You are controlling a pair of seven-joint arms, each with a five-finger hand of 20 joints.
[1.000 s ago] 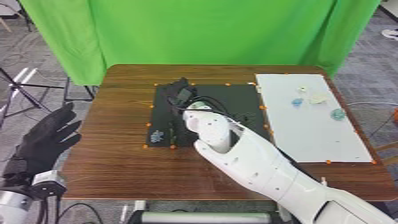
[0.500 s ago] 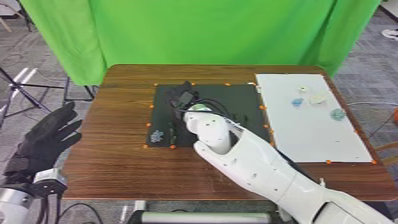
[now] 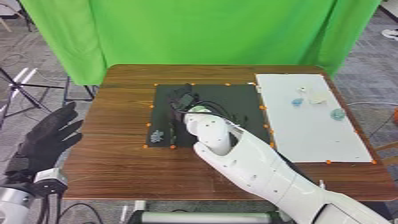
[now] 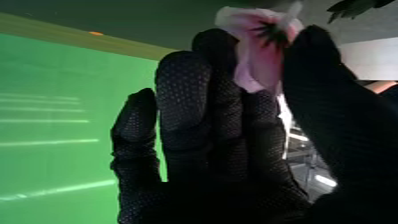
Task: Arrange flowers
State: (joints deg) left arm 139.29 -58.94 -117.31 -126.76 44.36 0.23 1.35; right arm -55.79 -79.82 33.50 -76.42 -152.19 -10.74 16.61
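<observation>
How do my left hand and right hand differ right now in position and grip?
The left hand is off beyond the left edge of the table, while the right hand is over the black mat. The left hand holds nothing, its fingers extended; the right hand pinches a pink flower between thumb and fingers. Both wear black fabric gloves.
</observation>
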